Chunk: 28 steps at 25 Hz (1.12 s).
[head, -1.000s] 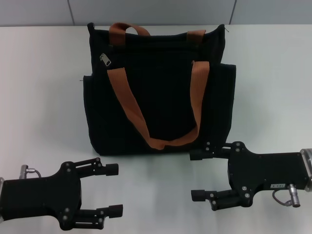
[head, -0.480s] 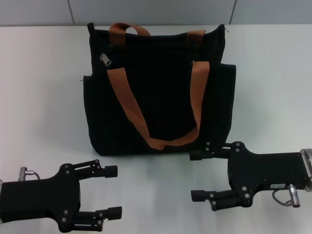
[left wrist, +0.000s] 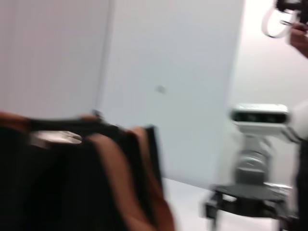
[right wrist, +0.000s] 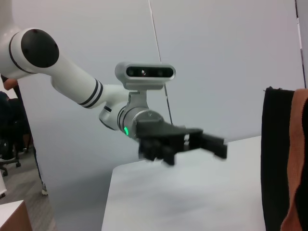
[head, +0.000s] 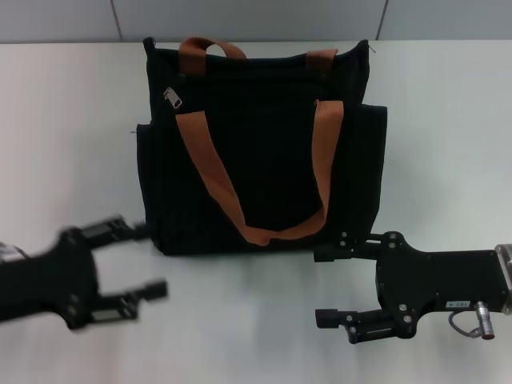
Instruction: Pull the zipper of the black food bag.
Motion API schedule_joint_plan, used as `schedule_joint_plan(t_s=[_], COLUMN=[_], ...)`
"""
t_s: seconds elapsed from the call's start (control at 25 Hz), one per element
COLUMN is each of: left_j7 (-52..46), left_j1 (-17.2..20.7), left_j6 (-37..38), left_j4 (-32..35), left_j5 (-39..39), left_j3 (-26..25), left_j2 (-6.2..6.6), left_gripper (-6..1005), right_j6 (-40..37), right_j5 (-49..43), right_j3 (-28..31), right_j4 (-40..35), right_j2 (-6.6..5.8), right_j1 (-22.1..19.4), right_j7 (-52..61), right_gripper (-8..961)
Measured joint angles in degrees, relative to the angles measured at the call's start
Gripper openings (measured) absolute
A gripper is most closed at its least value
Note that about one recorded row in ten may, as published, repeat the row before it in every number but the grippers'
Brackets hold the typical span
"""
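Observation:
The black food bag [head: 264, 152] stands upright on the white table with its two orange-brown handles [head: 216, 188] draped over it. Its silver zipper pull [head: 171, 99] sits near the bag's upper left corner, and shows as a pale blurred tab [left wrist: 53, 138] in the left wrist view. My left gripper [head: 138, 260] is open, in motion at the bag's lower left corner, close to the fabric. My right gripper [head: 324, 286] stays open just below the bag's lower right corner. The right wrist view shows the left gripper [right wrist: 211, 143] farther off and the bag's edge [right wrist: 279, 159].
The white table [head: 64, 128] extends to both sides of the bag and ends at a grey wall [head: 256, 20] behind it. A person's hand [left wrist: 298, 36] shows at the edge of the left wrist view.
My left gripper has moved up and to the left, from below the bag toward its lower left corner. The right gripper and the bag have stayed put.

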Motion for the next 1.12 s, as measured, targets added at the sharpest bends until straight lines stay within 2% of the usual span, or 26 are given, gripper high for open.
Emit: schedule_joint_plan(t_s=[0.04, 0.16, 0.28, 0.44, 0.68, 0.84, 0.88, 1.12], left_j7=[0.0, -0.65, -1.27, -1.72, -1.28, -1.15, -0.84, 0.77], left_j1=[0.0, 0.28, -0.34, -1.71, -6.07, -7.47, -8.38, -10.22], left_j6=[0.0, -1.74, -5.24, -8.14, -13.57, -14.7, -14.91, -17.81], left_j4=[0.0, 1.48, 3.75, 5.52, 7.97, 8.1, 8.1, 8.1], left_j5=[0.0, -0.01, -0.01, -0.02, 0.65, 0.66, 0.67, 0.67], left_j3=[0.0, -7.52, -11.6, -11.87, -10.51, -8.43, -7.17, -5.99], left_j2=[0.0, 2.17, 3.12, 3.26, 2.33, 1.98, 1.39, -0.07], left_gripper=[821, 821, 820, 820, 819, 818, 818, 815], right_j6=[-0.04, -0.17, -0.32, -0.36, -0.47, -0.49, -0.5, -0.5], right_j5=[0.0, 0.0, 0.0, 0.0, 0.0, 0.0, 0.0, 0.0], right_j3=[0.07, 0.09, 0.09, 0.08, 0.08, 0.08, 0.08, 0.08], right_j4=[0.0, 0.01, 0.01, 0.01, 0.01, 0.01, 0.01, 0.01], right_j2=[0.0, 0.0, 0.0, 0.0, 0.01, -0.03, -0.06, -0.08], right_j1=[-0.09, -0.26, -0.41, -0.48, -0.51, -0.51, -0.51, -0.51], right_j7=[0.01, 0.02, 0.03, 0.06, 0.52, 0.69, 0.72, 0.81], right_gripper=[809, 809, 809, 808, 808, 807, 807, 807])
